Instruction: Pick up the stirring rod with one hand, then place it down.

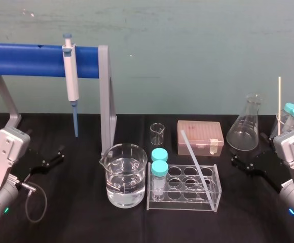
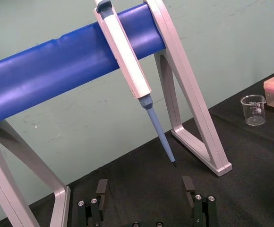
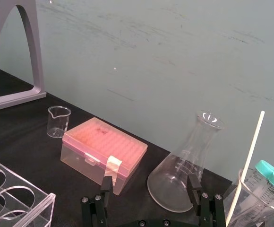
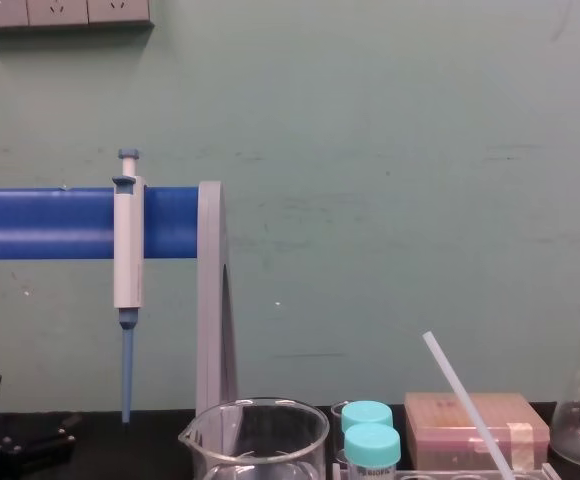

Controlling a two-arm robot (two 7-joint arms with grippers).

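Observation:
The stirring rod (image 1: 194,159), a white translucent stick, leans slanted in the clear tube rack (image 1: 215,195) at the table's middle; its upper end points back toward the pink box, and in the chest view the stirring rod (image 4: 465,400) rises above the rack. My left gripper (image 1: 53,157) rests low at the far left, open and holding nothing; in its wrist view the left gripper (image 2: 145,189) faces the pipette stand. Over at the right, my right gripper (image 1: 244,161) is open and holding nothing in front of the conical flask; the right gripper (image 3: 149,187) is well apart from the rod.
A water-filled beaker (image 1: 126,174) stands left of the rack, which holds two teal-capped tubes (image 1: 159,169). Behind are a small beaker (image 1: 157,134), a pink box (image 1: 200,137) and a conical flask (image 1: 246,126). A pipette (image 1: 72,83) hangs on the blue stand (image 1: 30,59). A thin pale stick (image 1: 279,98) stands at far right.

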